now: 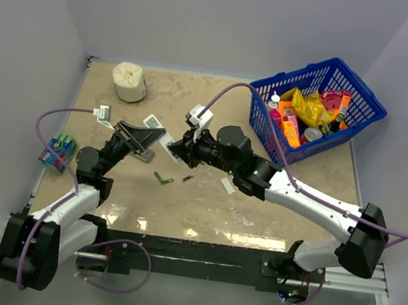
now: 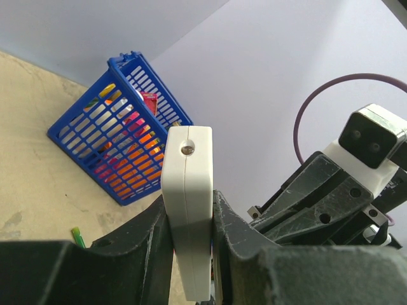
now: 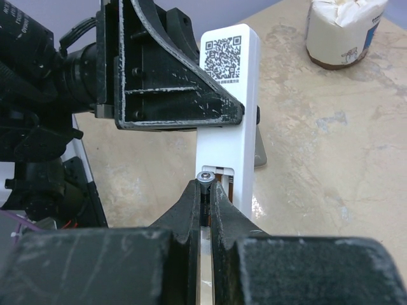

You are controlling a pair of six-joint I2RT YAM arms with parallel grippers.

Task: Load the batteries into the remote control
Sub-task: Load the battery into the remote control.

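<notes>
Right wrist view, closest to the lens: the right gripper [image 3: 205, 194] is pinched down to a narrow slit on a small battery [image 3: 205, 178], whose metal end shows between the fingertips. The battery sits at the near, open end of the white remote [image 3: 226, 136], at the slot there; whether it already touches the contacts I cannot tell. The remote stretches away from the lens with its printed square code facing the camera, though how steeply it tilts is unclear. The left gripper [image 2: 189, 248] clamps the remote partway along, one finger on the front face and one on the back, with the jaws held apart only by the remote's thickness. In the left wrist view the remote's end face, with a small round window, sticks out beyond those fingers. From the top view, the two grippers meet left of the middle of the desk [image 1: 203, 213]. Two green batteries [image 1: 163, 179] and a dark battery [image 1: 186, 178] lie loose on the desk just nearer than the grippers, close together. A small white piece [image 1: 227, 185] lies beside the right arm; what it is I cannot tell. A wrapped pack of green cells [image 1: 57, 150] rests at the left edge. Farther back, a paper roll [image 1: 130, 81] stands at the left, and a blue basket [image 1: 296, 73] full of bright packets sits at the right corner.
</notes>
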